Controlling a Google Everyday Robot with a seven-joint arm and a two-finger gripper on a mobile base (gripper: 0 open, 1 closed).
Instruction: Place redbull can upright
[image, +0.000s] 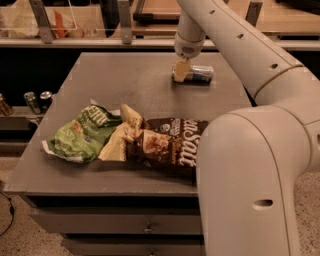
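- So here's where I'm at: my tool (181, 71) is down at the far side of the desk (125, 80), right at the left end of the redbull can (199, 74).
- The can is lying on its side, long axis running roughly left-right, towards the back right of the desk top. So not upright yet, the main job is ahead of me.
- Honestly can't tell from this angle if the tool is apart, together, or already clamped on the can. It sits in front of the can's end and hides the contact.
- My take on doing this bit well: get a firm hold across the body near that end, not on the rim, since a slim metal can probably slips or rolls if it gets pinched off-centre.
- Then lift a little before tipping, so the bottom edge doesn't drag and skid across the desk.
- Rotate until it's properly vertical, set the base flat, and only then let go. Releasing while tilted likely means it topples again.
- The green snack bag (80, 135) and brown snack bag (165, 145) are well apart from the can at the near side, so nothing to bump there.
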